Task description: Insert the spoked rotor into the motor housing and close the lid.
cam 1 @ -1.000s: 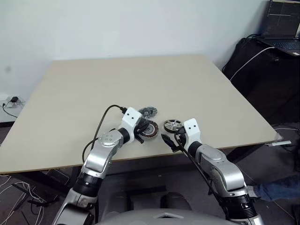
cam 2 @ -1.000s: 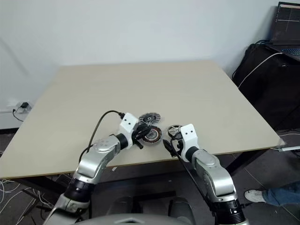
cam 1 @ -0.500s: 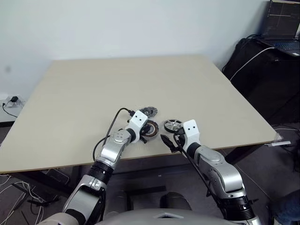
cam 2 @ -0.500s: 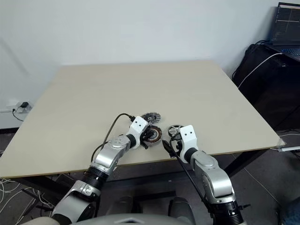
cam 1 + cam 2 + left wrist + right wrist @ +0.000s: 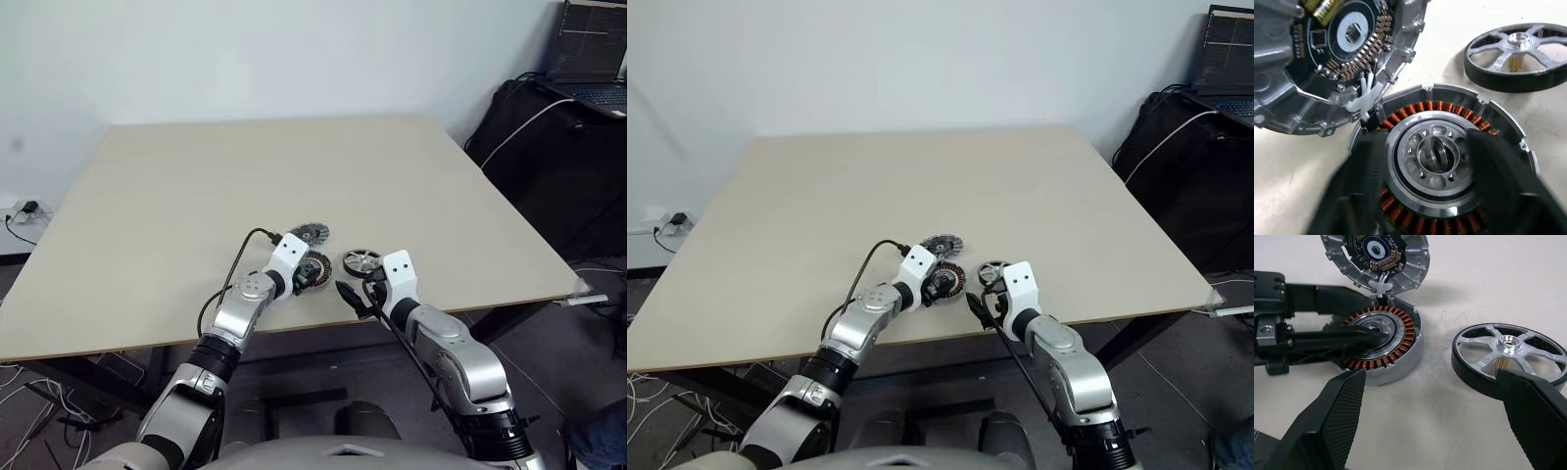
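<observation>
Here the spoked rotor point(image 5: 1510, 355), a silver ring with flat spokes meeting at a shiny hub and a dark outer band, lies flat on the pale wooden table point(image 5: 245, 186) near its front edge, well clear of either gripper's hold. Just beside it, toward the robot's left, sits the motor housing point(image 5: 1382, 342), a squat round part with copper-coloured windings ringing a silver centre. Touching the housing's far rim, and joined to it by white wires, the lid point(image 5: 1376, 257) is propped up at a tilt, its round circuit board facing the wrist cameras.

The left gripper point(image 5: 939, 283) reaches over the housing, its black fingers point(image 5: 1337, 340) spread apart, one lying across the windings and the other along the housing's outer side; they clasp nothing. The right gripper point(image 5: 1444, 416) hangs just short of the rotor with its fingers released wide, the rotor and the housing both lying ahead between them.

A laptop point(image 5: 593, 59) stands on dark bags off to the right.
</observation>
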